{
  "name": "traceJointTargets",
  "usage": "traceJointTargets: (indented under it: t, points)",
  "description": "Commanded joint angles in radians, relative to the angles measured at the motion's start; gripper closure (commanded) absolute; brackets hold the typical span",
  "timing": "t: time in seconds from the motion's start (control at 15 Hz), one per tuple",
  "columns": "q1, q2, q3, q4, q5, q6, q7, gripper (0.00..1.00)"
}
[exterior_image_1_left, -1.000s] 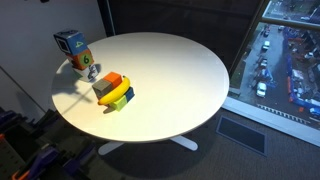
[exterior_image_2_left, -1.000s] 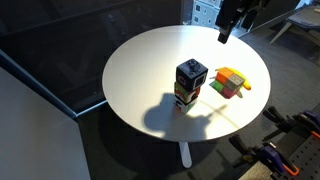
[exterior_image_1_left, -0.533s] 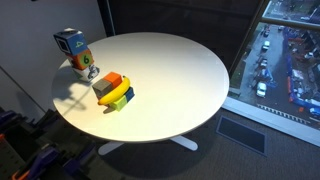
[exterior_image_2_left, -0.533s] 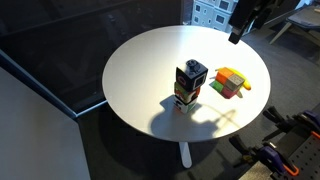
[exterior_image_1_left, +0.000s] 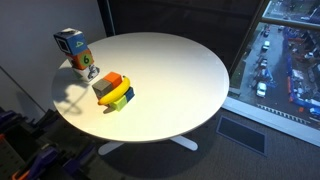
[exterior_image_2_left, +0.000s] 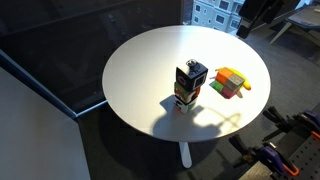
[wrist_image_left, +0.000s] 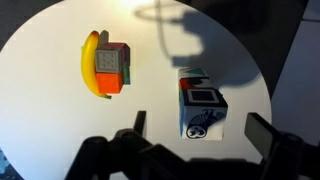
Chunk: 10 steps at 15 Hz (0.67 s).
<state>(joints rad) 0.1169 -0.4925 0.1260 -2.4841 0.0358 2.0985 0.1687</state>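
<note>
- Round white counter (exterior_image_1_left: 190, 70) on a dark floor, with a window onto a city street far below at one side.
- Pincer (wrist_image_left: 201, 128) hangs high above the counter, its jaws wide apart and holding nothing.
- Directly beneath it in the wrist view stands a stack of patterned cubes (wrist_image_left: 200, 105), upright near the counter's edge.
- Near the stack lies a banana (wrist_image_left: 90, 65), touching a cluster of coloured blocks (wrist_image_left: 112, 68).
- Nothing is gripped or lifted; every item rests on the counter, apart from the pincer.
</note>
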Motion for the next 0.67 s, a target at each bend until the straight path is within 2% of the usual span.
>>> traceJointTargets:
  t: [0.0,0.6]
  points:
    - [0.002,-0.04,-0.014,-0.003,0.031,-0.054,-0.025,0.0]
    - [-0.006,-0.012,0.004,0.002,0.013,-0.035,-0.002,0.0]
